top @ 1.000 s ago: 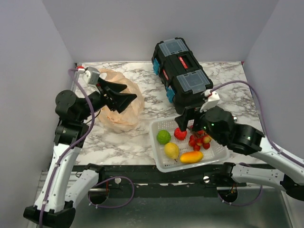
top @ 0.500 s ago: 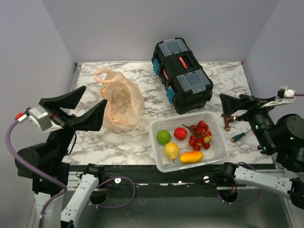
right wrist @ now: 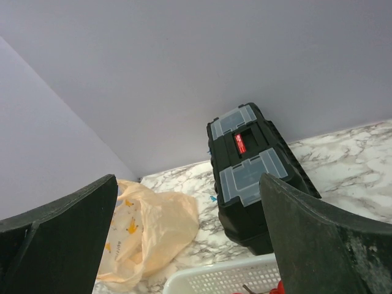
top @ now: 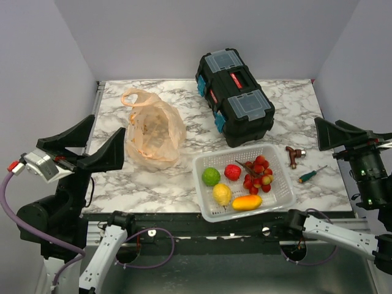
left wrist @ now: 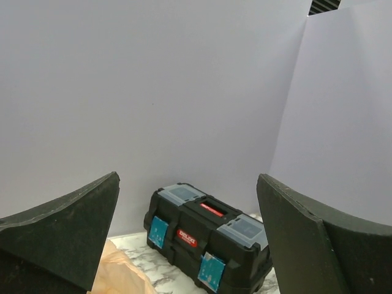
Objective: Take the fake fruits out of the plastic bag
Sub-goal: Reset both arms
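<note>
I log one crinkly peach-tan plastic bag (top: 153, 135) at ten o'clock. White mesh basket (top: 199, 184) at five o'clock: red berry bunch (top: 257, 174), round red fruit (top: 232, 172), yellow lemon-shaped fruit (top: 221, 194). Left gripper (top: 108, 124), right gripper (top: 326, 124): jaws spread, empty.

Black toolbox (top: 234, 98), white basket (top: 279, 187) — green ball (top: 211, 176), orange fruit (top: 247, 203); screwdriver (top: 311, 174)

left arm (top: 61, 211) folded up at left side, left gripper (top: 108, 124) jaws wide apart, right arm (top: 369, 174) raised at right side, right gripper (top: 326, 125) jaws wide apart
</note>
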You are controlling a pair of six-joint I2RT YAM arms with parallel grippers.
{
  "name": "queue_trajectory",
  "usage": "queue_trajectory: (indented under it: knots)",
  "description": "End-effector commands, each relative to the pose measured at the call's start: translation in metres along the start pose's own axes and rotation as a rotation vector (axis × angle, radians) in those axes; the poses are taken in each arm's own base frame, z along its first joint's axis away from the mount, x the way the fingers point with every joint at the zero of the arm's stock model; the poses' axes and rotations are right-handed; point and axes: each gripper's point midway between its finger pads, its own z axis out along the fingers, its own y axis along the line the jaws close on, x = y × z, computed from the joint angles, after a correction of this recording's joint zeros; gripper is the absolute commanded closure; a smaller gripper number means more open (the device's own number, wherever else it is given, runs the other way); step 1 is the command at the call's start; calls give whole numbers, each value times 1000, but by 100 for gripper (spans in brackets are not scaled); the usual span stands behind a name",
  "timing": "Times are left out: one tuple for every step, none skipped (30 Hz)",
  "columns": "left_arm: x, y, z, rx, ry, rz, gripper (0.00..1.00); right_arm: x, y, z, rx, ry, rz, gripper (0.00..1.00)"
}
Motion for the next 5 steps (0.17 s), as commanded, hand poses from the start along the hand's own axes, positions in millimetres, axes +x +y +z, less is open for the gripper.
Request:
queue_trajectory:
  knots:
    - [7,6,1,-26,14,-7,7,7,-1,-1,-5,-8,31,0]
    - [9,6,2,-23,20,-11,7,11,1,1,-11,-9,28,0]
    - [11,5,3,-17,25,-16,7,17,2,2,-3,15,36,0]
    - [13,5,3,-13,30,-20,7,23,1,4,22,39,35,0]
    - [14,4,4,-9,33,-25,7,31,-1,4,37,60,22,0]
